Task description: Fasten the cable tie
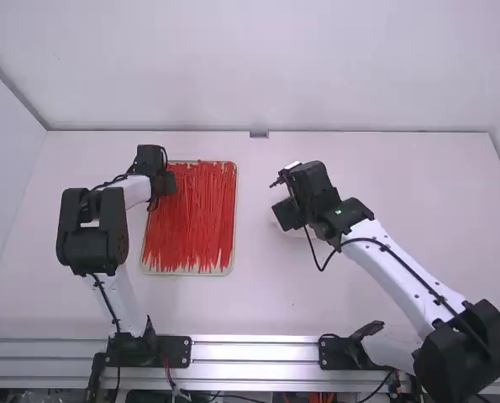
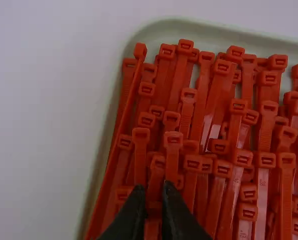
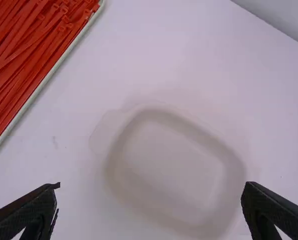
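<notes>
Nearest me, the tray (image 1: 230, 270) is lying on the white table (image 1: 401, 168), and the loose red cable ties (image 1: 191, 218) are covering it from its near edge to its far one, heaped and mostly running lengthwise. Off the tray's right side, apart from its rim and level with its middle, a shallow white dish (image 3: 174, 165) is sitting upright with nothing in it. My right gripper (image 1: 288, 215) is hanging directly over that dish, so it too is standing right of the tray; its fingers (image 3: 36, 210) are spreading wide, released, with nothing between them. Farther on, at the tray's far left corner, my left gripper (image 1: 160, 181) is pressing down into the pile just inside the rim. In the left wrist view its fingers (image 2: 131, 215) are pinching together, clenched on one cable tie (image 2: 154, 197) whose strap is showing red in the narrow gap between them. That tie is lying among the others in the tray, unfastened, square heads (image 2: 219, 67) crowding the corner beyond it.
</notes>
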`<move>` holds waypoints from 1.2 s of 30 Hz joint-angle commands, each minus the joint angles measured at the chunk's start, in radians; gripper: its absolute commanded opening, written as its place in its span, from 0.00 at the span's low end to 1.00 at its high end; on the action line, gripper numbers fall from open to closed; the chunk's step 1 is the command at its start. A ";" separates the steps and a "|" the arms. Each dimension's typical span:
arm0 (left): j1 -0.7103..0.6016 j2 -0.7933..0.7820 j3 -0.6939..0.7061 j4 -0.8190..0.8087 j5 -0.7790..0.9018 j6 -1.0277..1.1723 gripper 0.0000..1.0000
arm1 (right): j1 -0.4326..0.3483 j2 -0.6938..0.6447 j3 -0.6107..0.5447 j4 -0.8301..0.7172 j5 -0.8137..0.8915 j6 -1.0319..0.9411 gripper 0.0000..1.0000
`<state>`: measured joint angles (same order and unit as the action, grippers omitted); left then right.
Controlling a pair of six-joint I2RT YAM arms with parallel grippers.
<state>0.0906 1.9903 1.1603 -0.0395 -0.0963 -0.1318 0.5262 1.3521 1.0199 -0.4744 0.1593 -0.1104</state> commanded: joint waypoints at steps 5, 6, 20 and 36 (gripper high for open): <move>-0.008 0.007 -0.004 -0.001 0.010 0.005 0.07 | -0.003 0.006 0.031 -0.001 -0.002 0.002 0.98; -0.008 0.007 -0.004 -0.001 0.010 0.006 0.07 | -0.003 0.006 0.031 -0.001 -0.002 0.002 0.98; -0.001 0.007 0.001 0.021 0.010 -0.010 0.05 | -0.003 0.006 0.031 -0.005 -0.005 0.002 0.98; -0.006 -0.031 0.174 -0.104 0.011 -0.037 0.02 | 0.005 0.006 0.031 -0.002 -0.004 0.001 0.98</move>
<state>0.0906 1.9896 1.3067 -0.1352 -0.0963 -0.1619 0.5262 1.3521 1.0199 -0.4747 0.1558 -0.1089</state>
